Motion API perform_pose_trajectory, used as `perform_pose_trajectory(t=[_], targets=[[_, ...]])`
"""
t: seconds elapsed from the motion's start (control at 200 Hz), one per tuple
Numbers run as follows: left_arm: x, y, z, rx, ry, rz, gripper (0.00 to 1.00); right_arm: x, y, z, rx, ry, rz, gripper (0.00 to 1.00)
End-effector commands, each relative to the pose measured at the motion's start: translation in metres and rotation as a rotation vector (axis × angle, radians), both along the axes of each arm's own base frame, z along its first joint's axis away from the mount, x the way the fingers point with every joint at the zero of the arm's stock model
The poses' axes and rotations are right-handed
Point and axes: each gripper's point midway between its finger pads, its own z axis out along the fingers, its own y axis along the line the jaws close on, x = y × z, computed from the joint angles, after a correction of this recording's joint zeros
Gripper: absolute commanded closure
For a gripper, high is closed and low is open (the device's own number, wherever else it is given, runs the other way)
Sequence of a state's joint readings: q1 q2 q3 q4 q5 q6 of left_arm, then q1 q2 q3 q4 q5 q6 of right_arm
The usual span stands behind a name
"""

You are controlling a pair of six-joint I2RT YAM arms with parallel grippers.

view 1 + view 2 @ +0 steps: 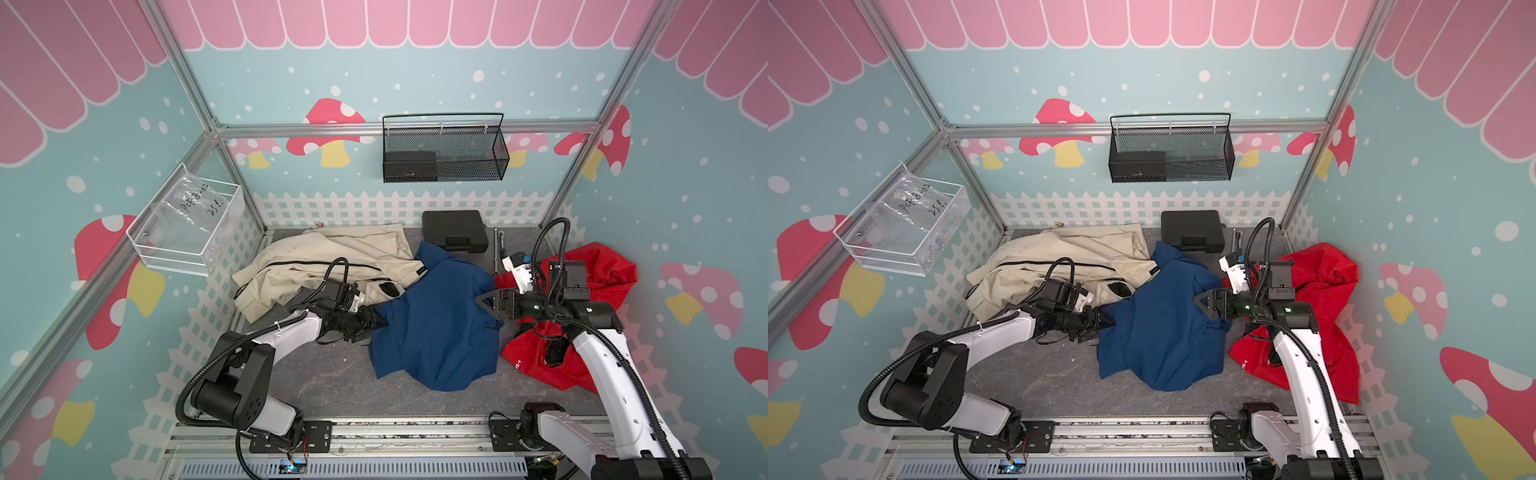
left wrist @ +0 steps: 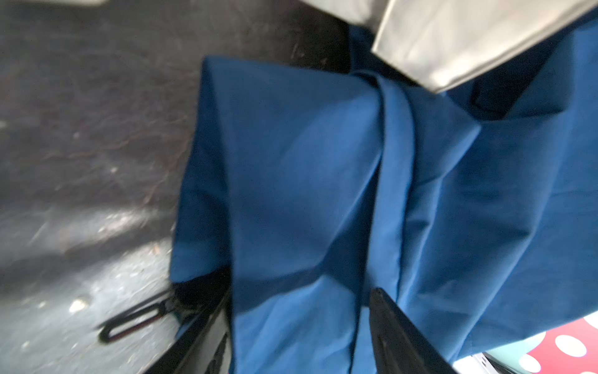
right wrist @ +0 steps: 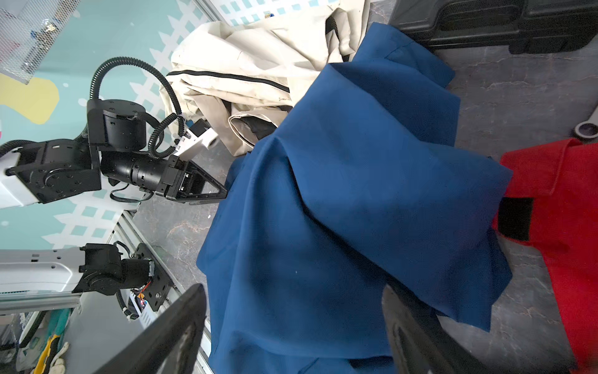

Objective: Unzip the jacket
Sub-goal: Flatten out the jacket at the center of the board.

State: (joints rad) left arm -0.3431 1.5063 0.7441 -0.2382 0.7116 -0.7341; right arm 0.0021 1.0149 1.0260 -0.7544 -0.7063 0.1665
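Straddles a fold at the blue garment's (image 1: 436,328) edge with the left gripper (image 1: 376,322), jaws partly apart, cloth between them, nothing visibly pinched. Hovers over the blue garment's opposite edge with the right gripper (image 1: 482,300), jaws wide, holding nothing. Shows a zip (image 1: 299,263) on the cream jacket (image 1: 316,249), lying beside the blue garment and partly under it, seemingly done up. Risks clamping plain cloth instead of a zip pull, with one in sight at the blue garment's edge by the left gripper. Could drag the blue garment across the cream jacket, burying that zip. Could also snag the red garment (image 1: 582,270) just beside the blue garment.
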Motion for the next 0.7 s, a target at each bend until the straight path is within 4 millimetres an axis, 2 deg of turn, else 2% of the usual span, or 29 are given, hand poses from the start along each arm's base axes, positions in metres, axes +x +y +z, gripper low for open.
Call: perform_pose_trajectory(t=[0.0, 0.215, 0.35, 0.42, 0.45, 0.49, 0.626, 0.661, 0.696], targets=[[0.002, -0.007, -0.005, -0.038, 0.006, -0.005, 0.34, 0.002, 0.009, 0.003, 0.046, -0.023, 0.032, 0.14], [0.006, -0.014, -0.002, -0.088, -0.027, 0.001, 0.35, 0.013, 0.014, -0.001, 0.031, -0.050, 0.042, 0.12], [0.010, -0.019, 0.003, -0.143, -0.040, 0.010, 0.43, 0.022, 0.022, -0.010, 0.012, -0.051, 0.060, 0.12], [0.012, -0.021, 0.005, -0.168, -0.049, 0.016, 0.51, 0.026, 0.026, -0.015, 0.002, -0.049, 0.067, 0.16], [0.014, -0.022, 0.008, -0.176, -0.056, 0.016, 0.55, 0.027, 0.027, -0.016, 0.002, -0.050, 0.071, 0.20], [0.015, -0.025, 0.011, -0.188, -0.066, 0.013, 0.61, 0.028, 0.030, -0.012, 0.004, -0.061, 0.077, 0.33], [0.027, -0.031, 0.041, -0.240, -0.155, 0.001, 0.90, 0.039, 0.020, 0.019, -0.036, -0.172, 0.009, 1.00], [0.031, -0.033, 0.055, -0.254, -0.192, -0.006, 1.00, 0.043, 0.016, 0.030, -0.051, -0.206, -0.018, 1.00], [0.037, -0.034, 0.071, -0.266, -0.235, -0.012, 1.00, 0.046, 0.012, 0.041, -0.066, -0.238, -0.041, 1.00]])
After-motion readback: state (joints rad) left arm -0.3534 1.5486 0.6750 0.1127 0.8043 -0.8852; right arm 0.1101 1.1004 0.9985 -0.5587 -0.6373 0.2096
